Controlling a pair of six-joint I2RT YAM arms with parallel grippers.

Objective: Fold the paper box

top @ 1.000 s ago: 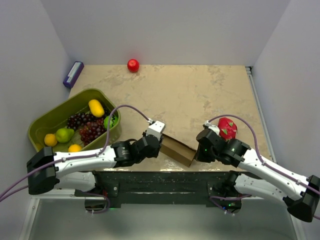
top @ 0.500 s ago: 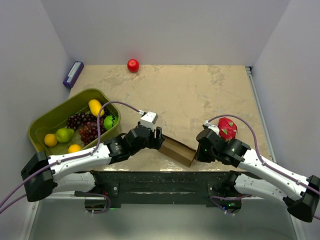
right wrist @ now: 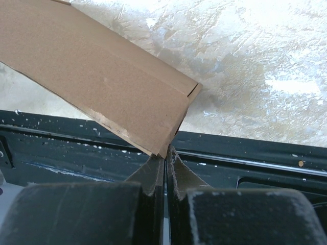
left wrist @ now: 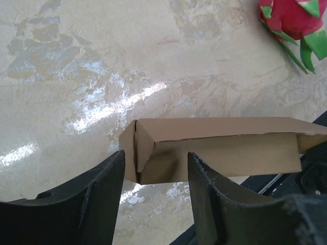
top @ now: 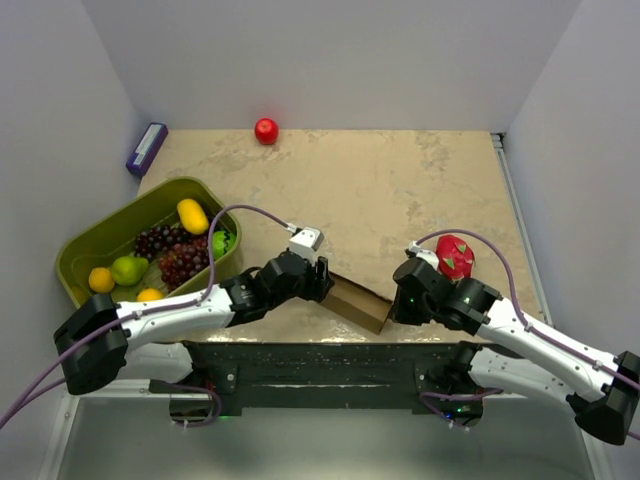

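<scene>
The paper box is held up above the near edge of the counter, between the two hands, formed into a slim sleeve. The left hand is spread, one finger on each side of the box's left end, where a flap is folded in. The right hand is pressed together at the box's opposite near corner; a thin edge is caught there. The step in hand appears to be closing the left end. Centre the fingers on the flap, close squarely, and brace the far end against sliding or twisting.
</scene>
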